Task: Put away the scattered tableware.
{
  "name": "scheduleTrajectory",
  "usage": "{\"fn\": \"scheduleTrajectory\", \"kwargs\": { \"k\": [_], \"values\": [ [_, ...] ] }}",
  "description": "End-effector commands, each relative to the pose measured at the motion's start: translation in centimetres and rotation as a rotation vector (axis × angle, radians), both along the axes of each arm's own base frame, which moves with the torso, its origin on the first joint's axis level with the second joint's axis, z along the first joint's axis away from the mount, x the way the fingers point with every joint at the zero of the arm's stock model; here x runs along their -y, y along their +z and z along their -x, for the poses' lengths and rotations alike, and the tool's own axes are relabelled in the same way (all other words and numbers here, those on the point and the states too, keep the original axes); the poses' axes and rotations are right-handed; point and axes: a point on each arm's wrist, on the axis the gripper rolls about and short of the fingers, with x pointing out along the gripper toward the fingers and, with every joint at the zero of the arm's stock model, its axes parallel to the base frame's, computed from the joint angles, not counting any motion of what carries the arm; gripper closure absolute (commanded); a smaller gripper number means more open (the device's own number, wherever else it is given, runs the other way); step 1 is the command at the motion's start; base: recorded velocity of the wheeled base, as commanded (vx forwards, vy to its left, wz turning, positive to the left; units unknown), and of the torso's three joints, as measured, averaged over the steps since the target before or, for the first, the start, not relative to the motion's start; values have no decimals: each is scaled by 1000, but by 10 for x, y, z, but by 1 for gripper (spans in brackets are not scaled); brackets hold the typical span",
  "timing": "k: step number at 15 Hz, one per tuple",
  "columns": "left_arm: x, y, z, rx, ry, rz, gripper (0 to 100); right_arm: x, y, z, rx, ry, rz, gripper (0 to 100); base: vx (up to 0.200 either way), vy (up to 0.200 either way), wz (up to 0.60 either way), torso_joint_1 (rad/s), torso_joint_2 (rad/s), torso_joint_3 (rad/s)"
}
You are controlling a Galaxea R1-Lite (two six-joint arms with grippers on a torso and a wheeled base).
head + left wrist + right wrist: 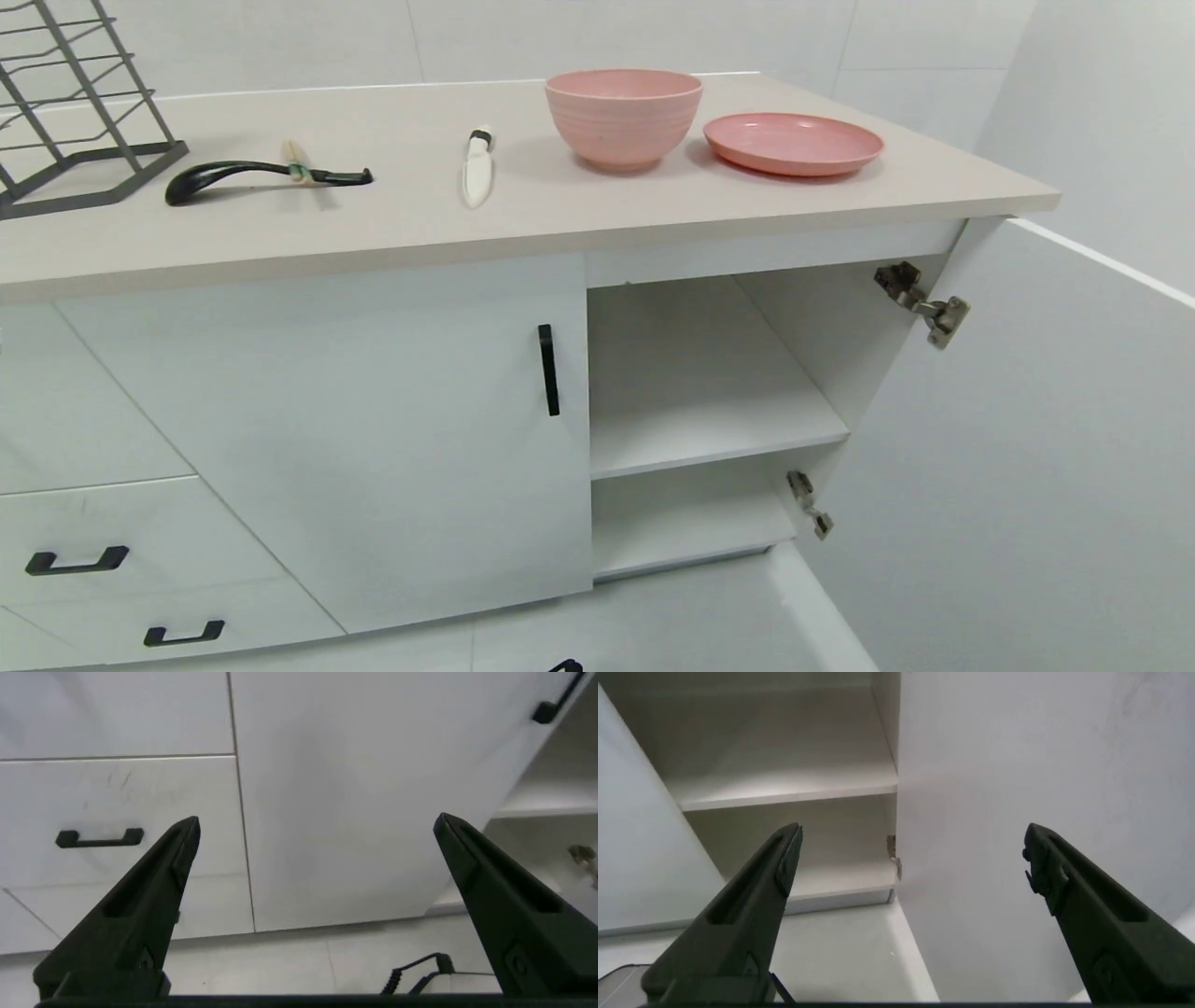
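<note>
Bowl (pixel 623 117) on beige countertop (pixel 392 229), white cabinet (pixel 327 420) — open

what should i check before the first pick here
1. Open cabinet door: ok.
2. Bare upper shelf: ok.
3. Open left gripper: ok.
4. Open right gripper: ok.
5. Upright pink bowl on countertop: ok.
6. Gap between pink bowl and pink plate: cannot tell.
</note>
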Motion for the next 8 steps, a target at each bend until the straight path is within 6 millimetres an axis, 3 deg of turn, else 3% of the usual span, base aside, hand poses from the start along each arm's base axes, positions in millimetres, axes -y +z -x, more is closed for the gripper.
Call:
{"fn": "scheduleTrajectory", "kwargs": {
  "k": [1,8],
  "values": [
    [0,0,0,0,-20,-1,0,0,0,0,0,2,0,0,0,0,0,0,0,0],
    [1,0,0,1,-46,6,0,0,0,0,0,2,0,0,0,0,0,0,0,0]
  ]
}}
